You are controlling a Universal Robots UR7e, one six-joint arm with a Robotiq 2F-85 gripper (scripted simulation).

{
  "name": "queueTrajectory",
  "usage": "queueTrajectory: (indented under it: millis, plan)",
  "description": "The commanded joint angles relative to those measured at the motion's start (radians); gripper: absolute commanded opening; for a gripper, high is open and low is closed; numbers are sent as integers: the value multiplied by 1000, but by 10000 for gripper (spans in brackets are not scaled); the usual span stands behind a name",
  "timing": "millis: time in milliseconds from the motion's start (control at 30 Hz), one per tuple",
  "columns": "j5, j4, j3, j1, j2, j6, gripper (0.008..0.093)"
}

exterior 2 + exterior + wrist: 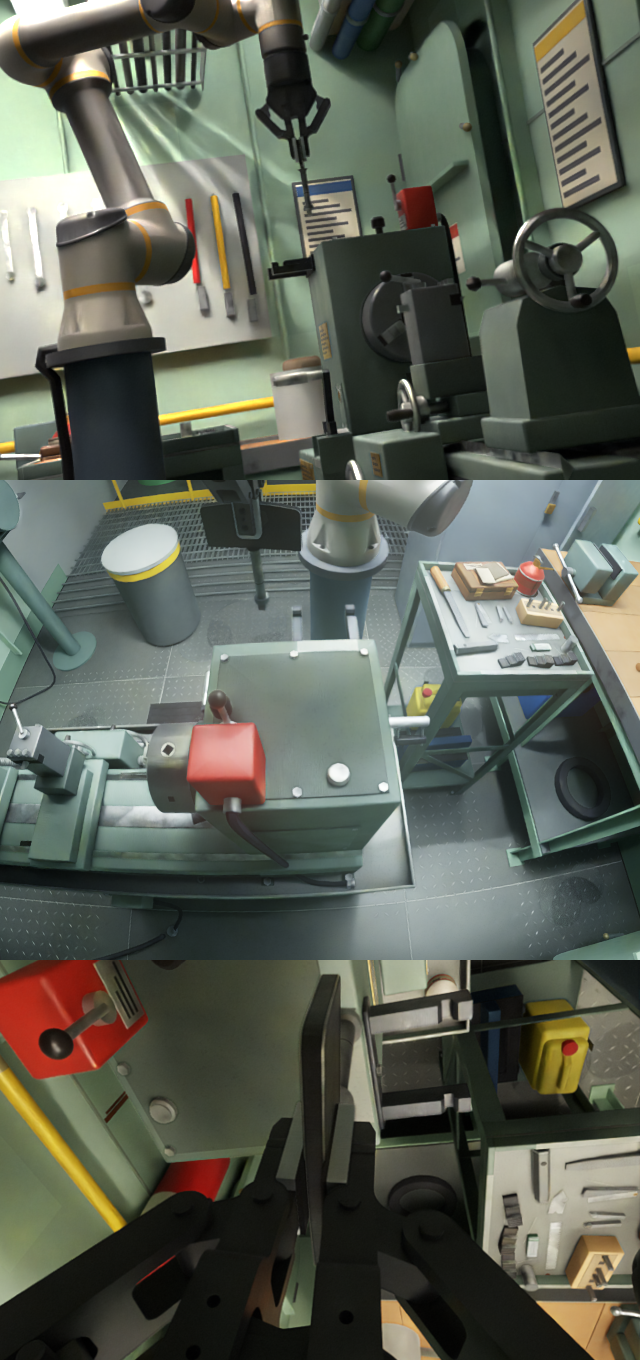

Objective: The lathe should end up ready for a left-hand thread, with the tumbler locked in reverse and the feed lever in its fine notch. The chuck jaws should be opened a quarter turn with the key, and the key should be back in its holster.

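The chuck key [304,178] hangs high above the holster bracket [291,268] on the headstock's end. I hold the key by its crossbar in my closed gripper [299,147], shank pointing down. In the wrist camera the key [321,1073] runs away from my fingers [315,1167] toward the holster arms [425,1101]. The chuck [168,769] sits left of the headstock with a square socket facing up. A red box [227,764] on the headstock carries a ball-ended lever [71,1030]. A dark-knobbed lever [219,703] stands behind the box.
Behind the lathe stand my arm's pedestal [341,588] and a grey drum [150,583]. A tool cart [506,619] with files and blocks stands right of the headstock. A yellow can [554,1045] sits under it. The tailstock handwheel [563,258] is near the second side camera.
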Motion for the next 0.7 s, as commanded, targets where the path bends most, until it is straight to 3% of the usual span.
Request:
queueTrajectory:
  millis: [0,667]
  plan:
    - [0,-6,-10,-3,13,8,80]
    - [0,-61,-233,-59,290,192,80]
